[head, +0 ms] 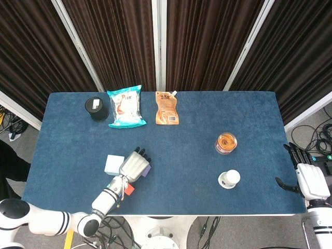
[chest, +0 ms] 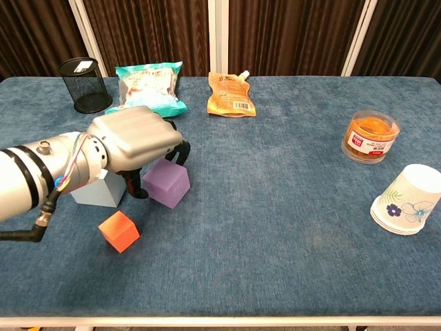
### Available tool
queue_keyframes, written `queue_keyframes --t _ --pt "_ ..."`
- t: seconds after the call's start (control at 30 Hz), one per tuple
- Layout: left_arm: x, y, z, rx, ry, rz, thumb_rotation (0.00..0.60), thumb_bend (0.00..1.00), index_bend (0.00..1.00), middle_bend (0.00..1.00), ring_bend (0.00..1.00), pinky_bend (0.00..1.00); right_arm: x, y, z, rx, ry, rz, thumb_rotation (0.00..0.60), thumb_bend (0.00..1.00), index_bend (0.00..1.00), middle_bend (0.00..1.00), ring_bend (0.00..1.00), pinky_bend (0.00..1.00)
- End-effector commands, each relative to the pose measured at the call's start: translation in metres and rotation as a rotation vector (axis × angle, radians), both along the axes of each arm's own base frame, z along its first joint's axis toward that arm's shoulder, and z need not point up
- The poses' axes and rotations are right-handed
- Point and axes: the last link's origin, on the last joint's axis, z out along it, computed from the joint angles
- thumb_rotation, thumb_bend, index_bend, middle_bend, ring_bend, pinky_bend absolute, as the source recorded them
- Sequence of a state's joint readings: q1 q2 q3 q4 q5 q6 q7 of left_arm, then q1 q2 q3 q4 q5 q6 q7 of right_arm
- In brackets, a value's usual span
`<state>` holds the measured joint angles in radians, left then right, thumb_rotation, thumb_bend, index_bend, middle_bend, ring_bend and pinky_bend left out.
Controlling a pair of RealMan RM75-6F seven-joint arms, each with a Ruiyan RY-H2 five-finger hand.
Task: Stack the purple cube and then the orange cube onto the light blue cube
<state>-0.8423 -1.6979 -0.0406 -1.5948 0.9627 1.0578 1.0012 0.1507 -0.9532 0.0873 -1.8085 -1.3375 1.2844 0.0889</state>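
Nothing is stacked yet: the left robot hand (chest: 134, 141) curls over the purple cube (chest: 168, 183) just beside the light blue cube (chest: 100, 189), grip uncertain, orange cube (chest: 118, 231) in front.

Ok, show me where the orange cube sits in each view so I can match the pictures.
Head view: orange cube near the table's front edge, partly hidden beside the left robot hand.
Chest view: orange cube lower left, in front of the light blue cube.
Shared landmark: the purple cube next to it.
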Motion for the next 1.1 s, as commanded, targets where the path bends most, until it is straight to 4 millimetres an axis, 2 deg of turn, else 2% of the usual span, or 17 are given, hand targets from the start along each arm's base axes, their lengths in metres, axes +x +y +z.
queue_keyframes --t 0.03,0.3,0.67,0.83,1.1 --pt "0.001 0.0 0.001 0.0 -0.022 0.012 0.6 0.22 0.48 0.55 0.26 0.25 -0.001 -0.001 0.0 0.0 0.003 -0.004 0.6 0.15 0.0 0.0 0.0 0.0" --pt "0.011 0.002 0.009 -0.001 -0.071 0.038 0.6 0.23 0.5 0.56 0.26 0.25 0.0 -0.002 -0.001 0.004 0.002 -0.006 0.6 0.15 0.0 0.0 0.0 0.0" --pt "0.049 0.012 0.041 0.061 -0.101 0.08 0.6 0.23 0.5 0.56 0.26 0.25 0.002 -0.002 -0.003 0.01 0.008 0.002 0.6 0.15 0.0 0.0 0.0 0.0" --pt "0.05 0.021 0.062 0.073 -0.057 0.209 0.6 0.23 0.49 0.56 0.26 0.25 0.001 -0.001 -0.002 0.006 0.007 0.001 0.6 0.15 0.0 0.0 0.0 0.0" --pt "0.04 0.027 0.098 0.134 0.002 0.283 0.6 0.22 0.49 0.56 0.26 0.25 0.001 -0.002 -0.004 0.011 0.012 -0.002 0.6 0.15 0.0 0.0 0.0 0.0"
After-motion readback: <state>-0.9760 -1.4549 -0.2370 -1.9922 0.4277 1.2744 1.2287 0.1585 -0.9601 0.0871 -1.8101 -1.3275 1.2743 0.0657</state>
